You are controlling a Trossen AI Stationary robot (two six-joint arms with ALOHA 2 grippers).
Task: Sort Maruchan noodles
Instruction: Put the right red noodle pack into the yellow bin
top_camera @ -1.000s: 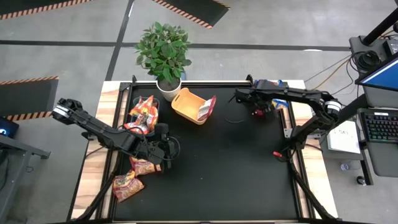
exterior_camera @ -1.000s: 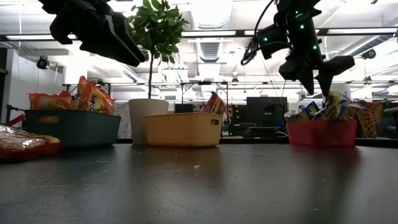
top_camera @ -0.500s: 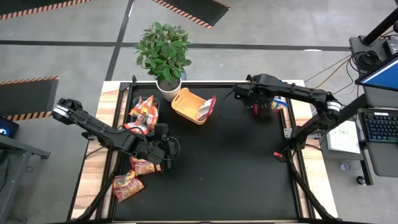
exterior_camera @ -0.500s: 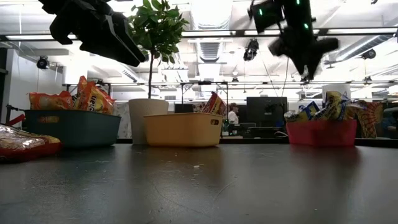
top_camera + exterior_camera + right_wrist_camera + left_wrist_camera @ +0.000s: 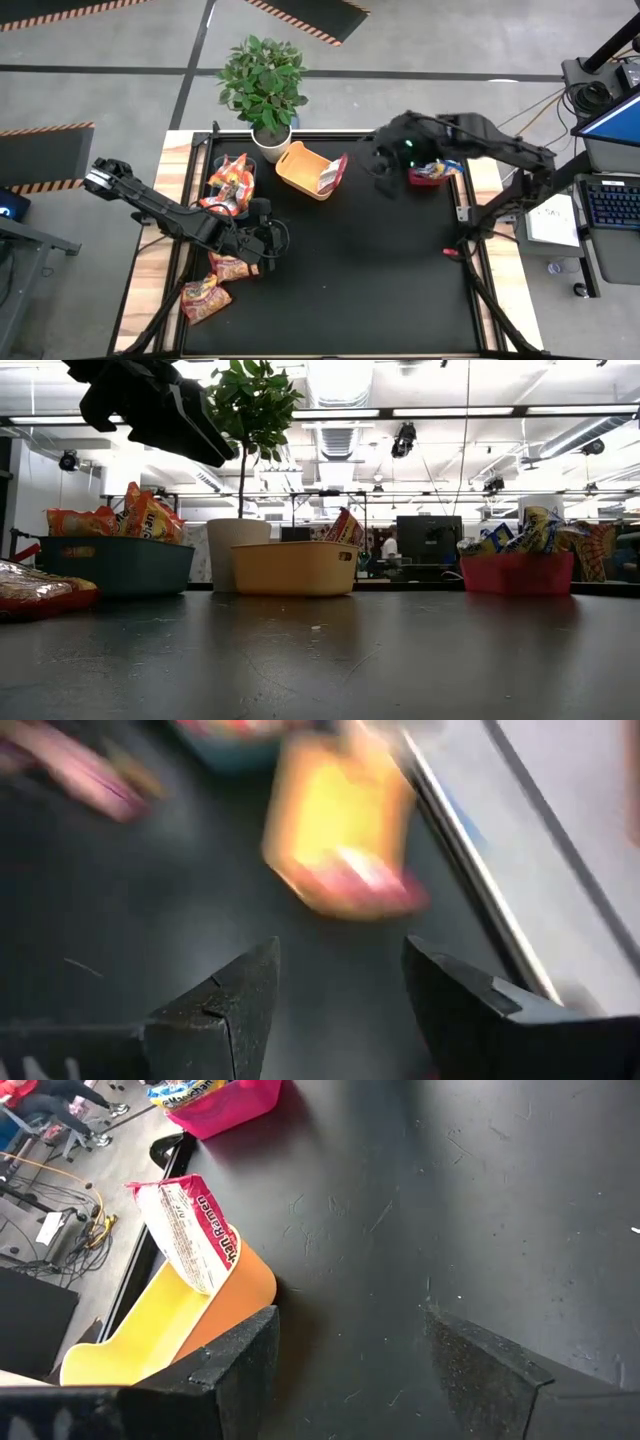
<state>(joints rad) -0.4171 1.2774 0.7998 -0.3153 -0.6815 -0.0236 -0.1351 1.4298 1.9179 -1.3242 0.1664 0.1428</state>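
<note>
Right gripper (image 5: 383, 170) hangs over the black mat (image 5: 370, 270) between the orange bin (image 5: 300, 170) and the red bin (image 5: 432, 178), its jaws parted with nothing between them. Its wrist view is smeared, but the orange bin shows ahead of the fingers (image 5: 230, 1010). Blue-and-yellow noodle packets (image 5: 520, 532) fill the red bin, and one pinkish-red packet (image 5: 331, 175) leans upright in the orange bin.

Left gripper (image 5: 262, 242) waits above the mat's left side, jaws spread and empty, just beside an orange packet (image 5: 233, 266) lying flat. Another orange packet (image 5: 204, 298) lies nearer the front left corner. More orange packets (image 5: 232, 178) stand in the teal bin (image 5: 118, 565), next to the potted plant (image 5: 264, 85). A person (image 5: 390, 547) shows far off in the room behind the table.
</note>
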